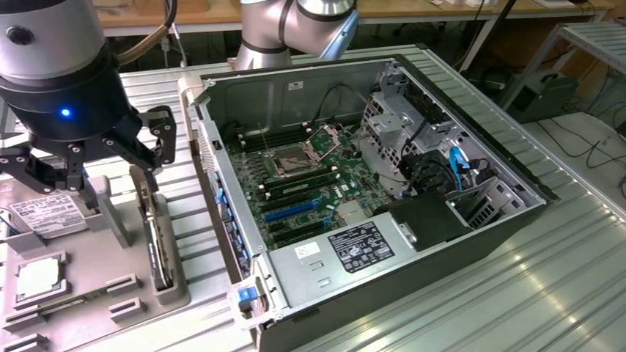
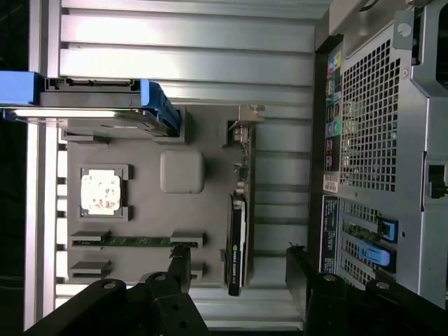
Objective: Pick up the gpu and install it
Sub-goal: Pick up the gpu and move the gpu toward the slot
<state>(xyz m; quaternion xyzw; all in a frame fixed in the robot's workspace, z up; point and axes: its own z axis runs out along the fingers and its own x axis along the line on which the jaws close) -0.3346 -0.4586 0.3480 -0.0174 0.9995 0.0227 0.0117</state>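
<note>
The gpu [image 1: 157, 235] stands on its long edge in a slot of the grey holder tray [image 1: 98, 293], at the exterior view's left, beside the open computer case [image 1: 459, 242]. In the wrist view the gpu [image 2: 238, 210] shows edge-on as a thin dark card. My gripper [image 1: 98, 165] hangs above the tray, over about the card's middle. Its two black fingers [image 2: 178, 269] stand wide apart on either side of the card's line, with nothing between them. My gripper [image 2: 238, 273] is open and apart from the card.
The tray [image 2: 147, 231] also holds a hard drive [image 2: 91, 105] in a blue frame, a square silver processor [image 2: 103, 192] and a memory stick [image 2: 133, 241]. The case lies on its side with the motherboard [image 1: 303, 191] exposed. Ribbed metal table [image 1: 509, 293] surrounds everything.
</note>
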